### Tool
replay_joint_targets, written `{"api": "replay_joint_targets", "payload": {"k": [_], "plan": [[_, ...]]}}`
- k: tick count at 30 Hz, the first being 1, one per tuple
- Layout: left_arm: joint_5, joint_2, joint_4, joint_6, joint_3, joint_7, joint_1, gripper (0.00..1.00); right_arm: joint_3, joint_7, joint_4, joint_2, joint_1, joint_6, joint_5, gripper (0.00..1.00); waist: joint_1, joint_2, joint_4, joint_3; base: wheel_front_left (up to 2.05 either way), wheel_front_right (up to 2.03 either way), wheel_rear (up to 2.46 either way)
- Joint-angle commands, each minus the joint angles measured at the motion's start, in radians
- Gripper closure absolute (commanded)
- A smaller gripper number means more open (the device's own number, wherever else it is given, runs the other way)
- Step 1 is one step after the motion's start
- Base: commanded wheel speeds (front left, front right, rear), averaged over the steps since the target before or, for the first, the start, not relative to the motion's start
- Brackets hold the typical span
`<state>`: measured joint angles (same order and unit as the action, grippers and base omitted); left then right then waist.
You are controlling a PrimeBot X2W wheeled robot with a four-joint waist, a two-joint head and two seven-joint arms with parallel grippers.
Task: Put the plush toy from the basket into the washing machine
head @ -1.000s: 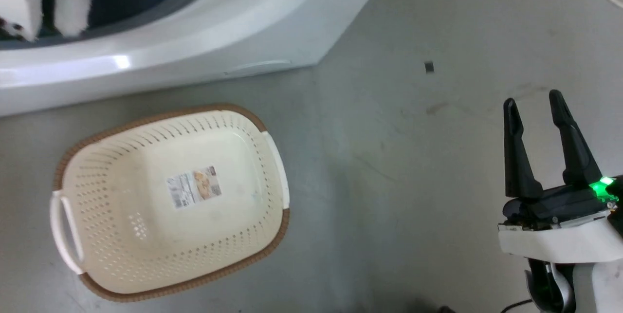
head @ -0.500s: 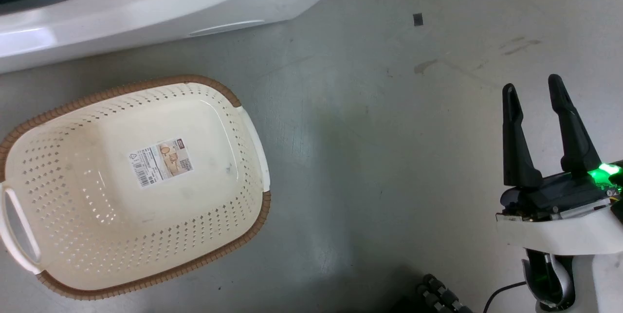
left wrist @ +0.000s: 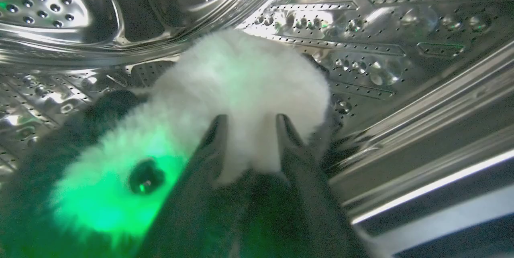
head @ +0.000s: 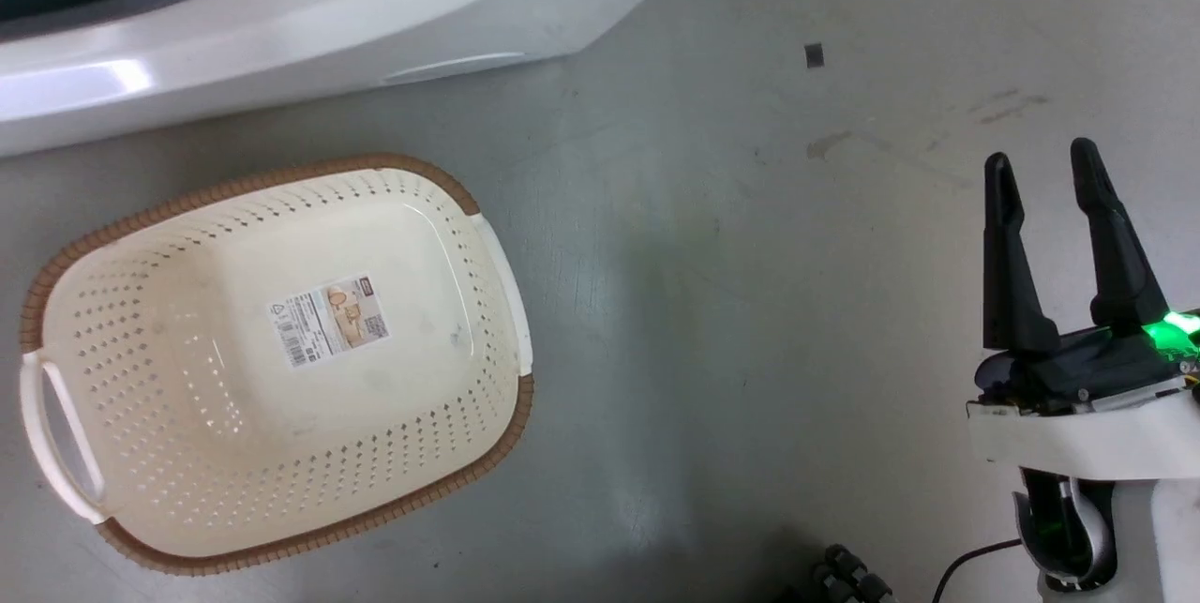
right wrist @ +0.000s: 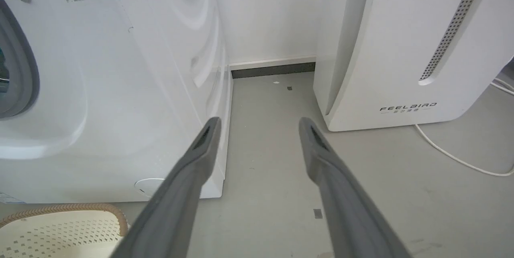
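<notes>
The toy (left wrist: 249,77) lay in the drum (left wrist: 361,29) of the washer (head: 281,31), its white fur between the left gripper's opening fingers. Let go so near the door lip, it might have rolled back out. The right gripper (head: 1040,155) hung wide and empty, right of the basket (head: 281,490).

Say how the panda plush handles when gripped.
Likely soft and floppy: the plush toy bulges around the left gripper's opening fingers. Probably light for its bulk, being fluffy. Its lumpy shape should not roll in the drum.

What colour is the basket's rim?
Brown rim on a cream basket, best seen in the head view.
</notes>
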<state>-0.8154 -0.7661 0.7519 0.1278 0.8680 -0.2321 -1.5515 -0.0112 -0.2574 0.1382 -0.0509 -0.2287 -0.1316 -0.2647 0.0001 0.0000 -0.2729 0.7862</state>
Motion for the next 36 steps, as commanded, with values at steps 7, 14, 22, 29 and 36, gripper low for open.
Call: {"api": "replay_joint_targets", "payload": {"k": [7,14,22,29,36], "plan": [[-0.071,0.043,0.058,0.003,0.041,0.19,0.108,0.0,-0.052,-0.004,-0.028,0.001,0.006,0.001,0.0,0.0,-0.0001,0.0,0.034,-0.142,0.0,0.0,0.0],[-0.145,0.091,0.1,0.003,0.059,0.384,0.29,0.0,-0.082,-0.004,-0.067,0.001,0.046,0.001,0.05,0.0,-0.0001,0.0,0.079,-0.317,0.0,0.0,0.0],[-0.153,0.166,0.073,-0.019,0.014,0.492,0.502,0.0,-0.088,-0.004,-0.076,0.001,0.113,0.001,0.108,0.0,-0.0001,0.0,0.155,-0.499,0.0,0.0,0.0],[-0.005,0.214,-0.22,-0.129,-0.21,0.494,0.792,0.0,-0.08,-0.004,-0.075,0.001,0.181,0.001,0.159,0.0,-0.0001,0.0,0.223,-0.634,0.0,0.0,0.0],[0.185,0.31,-0.513,-0.266,-0.448,0.494,1.16,0.0,-0.066,-0.004,-0.084,0.001,0.24,0.001,0.163,0.0,-0.0001,0.0,0.269,-0.74,0.0,0.0,0.0]]}}
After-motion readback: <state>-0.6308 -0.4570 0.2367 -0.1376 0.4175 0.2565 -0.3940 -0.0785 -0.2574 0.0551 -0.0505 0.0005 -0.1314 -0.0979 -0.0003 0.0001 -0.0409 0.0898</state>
